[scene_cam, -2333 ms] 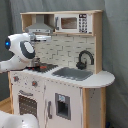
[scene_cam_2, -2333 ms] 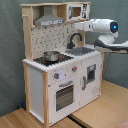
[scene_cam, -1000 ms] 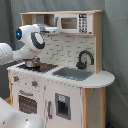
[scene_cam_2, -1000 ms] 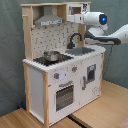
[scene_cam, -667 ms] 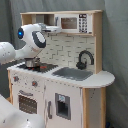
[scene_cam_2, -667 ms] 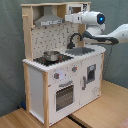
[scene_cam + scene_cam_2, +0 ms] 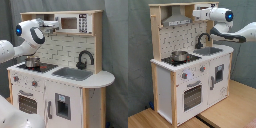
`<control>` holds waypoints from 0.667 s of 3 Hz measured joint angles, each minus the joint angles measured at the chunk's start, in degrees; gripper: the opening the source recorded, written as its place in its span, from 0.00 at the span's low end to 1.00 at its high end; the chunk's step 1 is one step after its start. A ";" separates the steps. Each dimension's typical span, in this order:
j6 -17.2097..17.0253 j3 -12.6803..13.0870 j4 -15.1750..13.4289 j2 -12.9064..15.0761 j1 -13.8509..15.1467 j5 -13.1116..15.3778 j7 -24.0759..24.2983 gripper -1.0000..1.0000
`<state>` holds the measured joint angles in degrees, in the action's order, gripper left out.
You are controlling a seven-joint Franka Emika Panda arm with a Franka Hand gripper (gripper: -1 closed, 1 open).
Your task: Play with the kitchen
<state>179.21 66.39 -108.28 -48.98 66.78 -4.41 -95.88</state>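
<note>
Up high, the robot's jaws (image 7: 197, 13) are reaching at the microwave (image 7: 73, 23) of the kitchen (image 7: 188, 70). I cannot tell if they are open. Below them, a pot (image 7: 178, 55) is sitting on the stovetop (image 7: 37, 66).

The kitchen (image 7: 65, 85) looks like matt white-painted and pale bare wood, its pot (image 7: 178, 55) shiny metal.

pot (image 7: 32, 61) on stovetop (image 7: 42, 66) | sink (image 7: 74, 73) beside | microwave (image 7: 74, 23) above
</note>
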 joint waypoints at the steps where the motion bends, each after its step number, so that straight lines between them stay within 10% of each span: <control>1: 0.41 -2.78 -3.30 -1.56 -3.72 -0.01 0.13 1.00; 2: 1.05 -4.61 -7.51 -3.88 -8.27 -0.02 0.95 1.00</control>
<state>180.26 61.78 -115.80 -52.86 58.51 -4.43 -94.93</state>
